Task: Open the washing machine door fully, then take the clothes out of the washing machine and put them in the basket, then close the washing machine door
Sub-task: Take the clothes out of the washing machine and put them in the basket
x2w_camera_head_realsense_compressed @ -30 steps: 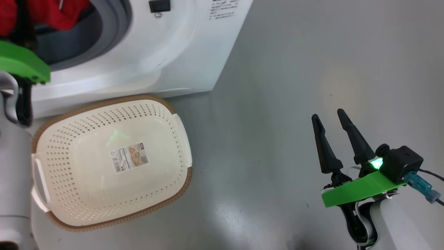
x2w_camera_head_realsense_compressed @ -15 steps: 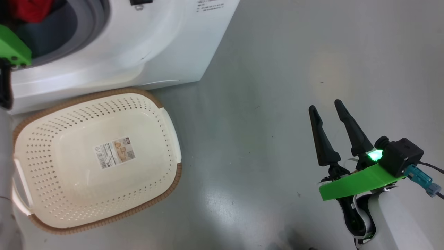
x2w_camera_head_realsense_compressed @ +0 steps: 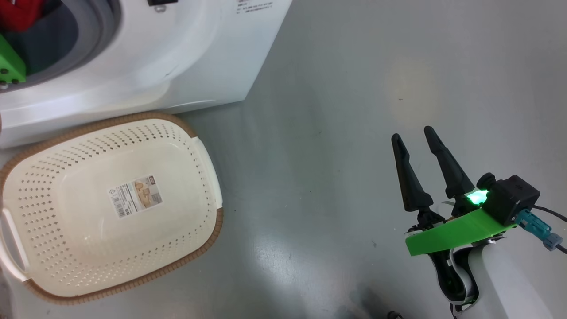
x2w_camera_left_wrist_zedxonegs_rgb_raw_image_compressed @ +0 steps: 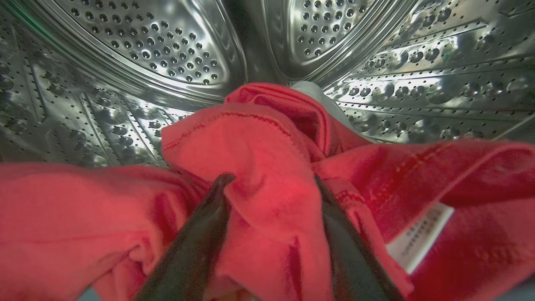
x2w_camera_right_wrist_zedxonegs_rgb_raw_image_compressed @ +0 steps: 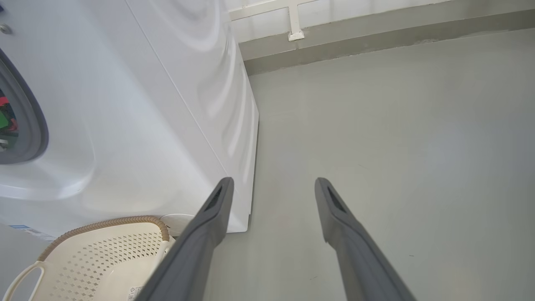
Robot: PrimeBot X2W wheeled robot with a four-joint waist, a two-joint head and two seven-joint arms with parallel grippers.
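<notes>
Nearest in the head view, low right: the right gripper (x2w_camera_head_realsense_compressed: pixel 411 132) on its green mount (x2w_camera_head_realsense_compressed: pixel 456 230), fingers spread wide w/ nothing btwn them, hanging over the grey floor (x2w_camera_head_realsense_compressed: pixel 332 110) and well apart from the rest. The right wrist view has the same two fingers wide apart, pointing along the floor past the machine's corner. Further left, the basket (x2w_camera_head_realsense_compressed: pixel 195 177) sits mouth-up on the floor, brown rim all round, w/ a paper label (x2w_camera_head_realsense_compressed: pixel 135 196) flat at its bottom. Its far long side lies just beside the front of the washing machine (x2w_camera_head_realsense_compressed: pixel 177 53). At the top left corner is the machine's mouth w/ its grey rubber ring (x2w_camera_head_realsense_compressed: pixel 104 26). A green bracket (x2w_camera_head_realsense_compressed: pixel 9 62) of the left arm sits at that opening, w/ a bit of red showing behind it. Deeper in, per the left wrist view, the left gripper (x2w_camera_left_wrist_zedxonegs_rgb_raw_image_compressed: pixel 271 177) is inside the drum (x2w_camera_left_wrist_zedxonegs_rgb_raw_image_compressed: pixel 167 42), fingers parted and straddling a raised fold of the clothes (x2w_camera_left_wrist_zedxonegs_rgb_raw_image_compressed: pixel 259 138). The red fabric bulges up btwn them and seems to brush both inner faces, though it's too blurred that close to the lens to be sure. The clothes lie heaped across the drum's bottom, in the machine and not in the basket, w/ a white care tag (x2w_camera_left_wrist_zedxonegs_rgb_raw_image_compressed: pixel 420 236) hanging out on the right of that view. Behind the heap rise the perforated steel walls and the drum's back.
</notes>
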